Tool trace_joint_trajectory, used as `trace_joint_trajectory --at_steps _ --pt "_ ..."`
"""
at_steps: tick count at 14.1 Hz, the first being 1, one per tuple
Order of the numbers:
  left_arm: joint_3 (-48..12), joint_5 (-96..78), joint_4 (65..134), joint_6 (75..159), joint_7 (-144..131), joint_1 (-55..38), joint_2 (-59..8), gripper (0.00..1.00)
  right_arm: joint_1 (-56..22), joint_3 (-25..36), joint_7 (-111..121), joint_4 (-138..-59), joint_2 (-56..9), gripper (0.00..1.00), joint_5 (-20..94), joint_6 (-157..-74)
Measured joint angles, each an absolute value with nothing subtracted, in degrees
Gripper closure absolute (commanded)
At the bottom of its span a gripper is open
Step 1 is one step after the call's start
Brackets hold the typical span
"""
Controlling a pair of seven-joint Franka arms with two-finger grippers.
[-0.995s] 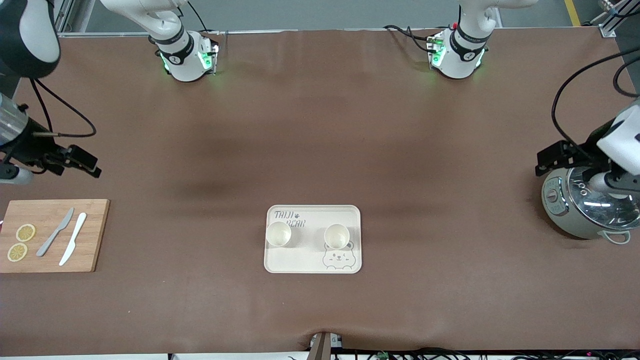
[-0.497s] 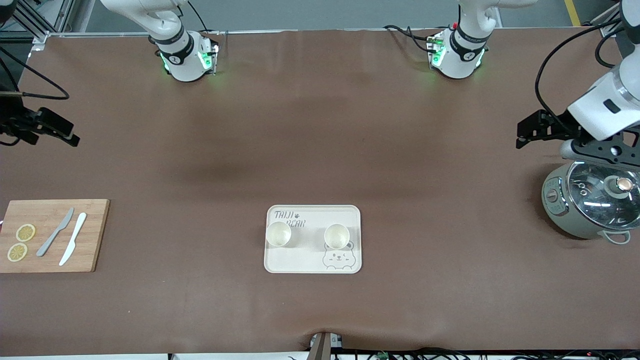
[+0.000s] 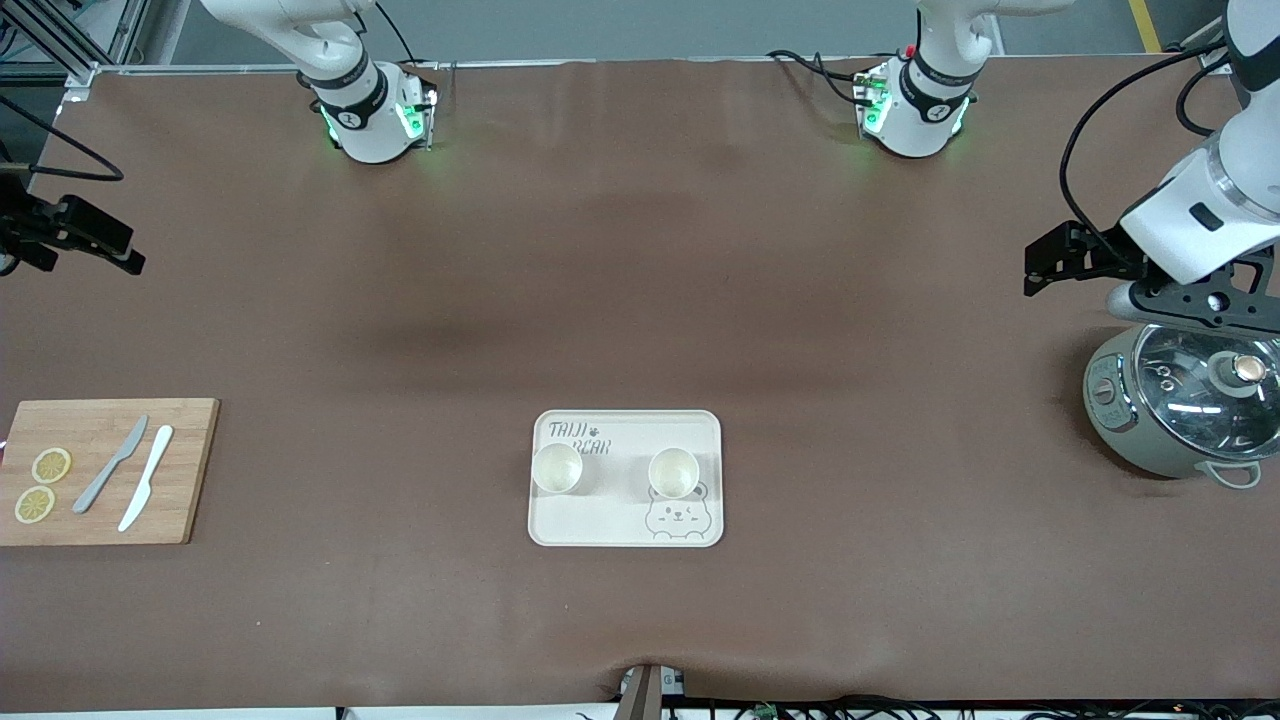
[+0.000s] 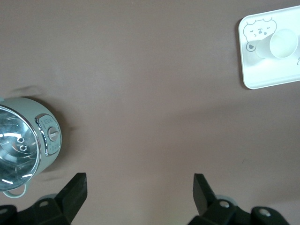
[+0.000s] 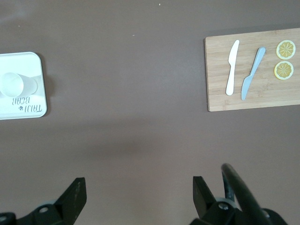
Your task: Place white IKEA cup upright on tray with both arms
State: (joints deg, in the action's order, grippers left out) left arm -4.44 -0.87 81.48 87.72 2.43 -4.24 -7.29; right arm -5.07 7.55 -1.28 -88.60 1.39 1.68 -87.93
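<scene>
The cream tray (image 3: 600, 520) with the bear drawing lies mid-table, near the front camera. Two white cups stand upright on it, one (image 3: 557, 468) toward the right arm's end and one (image 3: 673, 472) beside the bear face. My left gripper (image 3: 1060, 262) hangs open and empty over bare cloth next to the cooker; its wrist view shows its spread fingers (image 4: 139, 180), the tray (image 4: 262, 77) and one cup (image 4: 281, 44). My right gripper (image 3: 100, 245) hangs open and empty over bare cloth at the right arm's end. Its wrist view shows its fingers (image 5: 138, 183) and a cup (image 5: 16, 84) on the tray (image 5: 33, 110).
A wooden cutting board (image 3: 185, 470) at the right arm's end carries a grey knife (image 3: 110, 465), a white knife (image 3: 146, 477) and two lemon slices (image 3: 50, 465). A pale green cooker (image 3: 1110, 410) with a glass lid stands at the left arm's end. Brown cloth covers the table.
Both arms have stayed at the table's ends. The left hand has moved a little sideways, the right hand away from the cutting board. The cups have not moved.
</scene>
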Motion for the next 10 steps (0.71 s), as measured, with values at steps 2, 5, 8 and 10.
trace_joint_trajectory --at_steps 2,5,8,10 --pt "-4.4 -0.9 81.5 87.9 2.4 -4.2 -7.3 0.0 -5.1 7.2 -1.3 -88.0 1.4 0.0 1.7 -86.9" --pt "-4.4 -0.9 81.5 88.5 2.3 -4.2 -7.9 0.0 -5.1 7.2 -1.3 -88.0 1.3 0.0 1.7 -86.7" --pt "-4.4 -0.9 81.6 89.5 2.3 -4.2 -8.7 0.0 -5.1 7.2 -1.2 -88.0 1.3 0.0 1.7 -86.7" --pt "-4.5 -0.9 81.6 89.7 2.3 -4.2 -8.8 0.0 -5.1 7.2 -1.2 -88.0 1.3 0.0 1.7 -86.7"
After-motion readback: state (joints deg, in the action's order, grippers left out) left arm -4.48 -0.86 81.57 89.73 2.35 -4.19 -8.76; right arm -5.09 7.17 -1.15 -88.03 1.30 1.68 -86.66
